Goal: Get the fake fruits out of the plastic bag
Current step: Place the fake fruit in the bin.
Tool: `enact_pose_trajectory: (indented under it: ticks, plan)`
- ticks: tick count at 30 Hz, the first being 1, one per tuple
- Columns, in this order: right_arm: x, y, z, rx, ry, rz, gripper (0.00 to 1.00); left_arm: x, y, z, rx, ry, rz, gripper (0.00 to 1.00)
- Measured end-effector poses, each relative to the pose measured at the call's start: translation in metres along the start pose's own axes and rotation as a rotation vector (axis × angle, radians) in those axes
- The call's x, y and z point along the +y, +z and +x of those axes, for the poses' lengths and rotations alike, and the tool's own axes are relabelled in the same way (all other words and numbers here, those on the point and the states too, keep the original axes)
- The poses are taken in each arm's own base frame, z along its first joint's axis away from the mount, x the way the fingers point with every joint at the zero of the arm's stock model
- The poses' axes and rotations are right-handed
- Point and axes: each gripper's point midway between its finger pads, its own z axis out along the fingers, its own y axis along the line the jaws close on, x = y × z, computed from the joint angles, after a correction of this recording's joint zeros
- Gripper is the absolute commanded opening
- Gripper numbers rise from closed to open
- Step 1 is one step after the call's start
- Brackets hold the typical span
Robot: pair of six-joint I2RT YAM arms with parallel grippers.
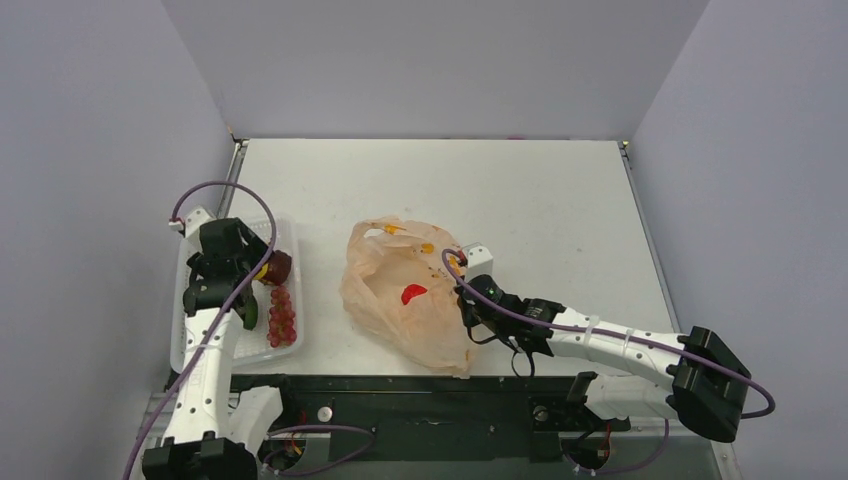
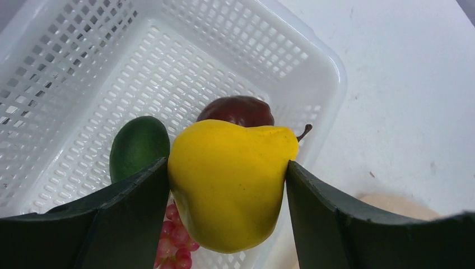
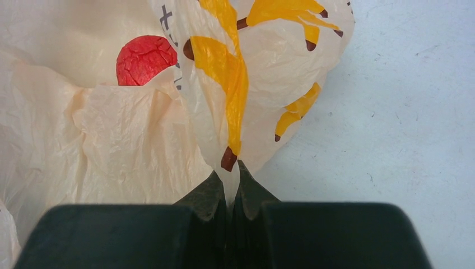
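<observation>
1. White table (image 1: 540, 200), closed in by pale grey walls (image 1: 430, 60), carries the plastic bag (image 1: 405, 300) near its middle, crumpled and lying open.
2. Inside the bag lies a bright red fruit (image 1: 413, 293), its wrinkled skin showing past a fold of film in the right wrist view (image 3: 145, 59).
3. The right gripper (image 1: 460, 265) has its fingers pressed together on the bag's edge, the thin film pinched between the tips (image 3: 228, 179).
4. Well to the left, the left gripper (image 1: 258, 272) clamps a yellow pear (image 2: 229, 179) between its spread fingers, above the white mesh basket (image 1: 290, 228).
5. In the basket lie a dark red round fruit (image 2: 238, 109), a green fruit (image 2: 139, 145) and a cluster of red berries (image 1: 282, 318).
</observation>
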Motion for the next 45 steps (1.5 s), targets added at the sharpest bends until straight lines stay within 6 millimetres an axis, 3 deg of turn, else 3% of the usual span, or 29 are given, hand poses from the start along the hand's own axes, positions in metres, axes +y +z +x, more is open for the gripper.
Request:
enact_pose_trajectory:
  ticks: [5,11,19,27,30,32,36,45]
  plan:
    - [0.0,-0.003,-0.006,-0.02,0.011,-0.005,0.0,0.014,0.021,-0.009,-0.017,-0.119,-0.081,0.0]
    - [0.0,-0.007,-0.011,-0.038,0.019,-0.012,0.0,0.039,0.054,0.005,0.047,-0.22,-0.236,0.0]
    - [-0.001,-0.007,-0.011,-0.039,0.017,-0.011,0.0,0.06,0.079,0.017,0.088,-0.25,-0.369,0.01]
    - [-0.001,-0.007,-0.011,-0.039,0.016,-0.01,0.0,0.076,0.092,0.031,0.152,-0.294,-0.421,0.47]
    - [-0.001,-0.007,-0.011,-0.039,0.016,-0.01,0.0,0.077,0.093,0.03,0.156,-0.307,-0.414,0.75]
    - [-0.001,-0.007,-0.011,-0.039,0.016,-0.01,0.0,0.076,0.093,0.029,0.153,-0.31,-0.407,0.88]
    - [-0.001,-0.007,-0.011,-0.039,0.016,-0.01,0.0,0.071,0.093,0.023,0.135,-0.312,-0.375,0.97]
    - [-0.001,-0.007,-0.011,-0.039,0.013,-0.01,0.0,0.052,0.085,0.008,0.087,-0.264,-0.259,0.9]
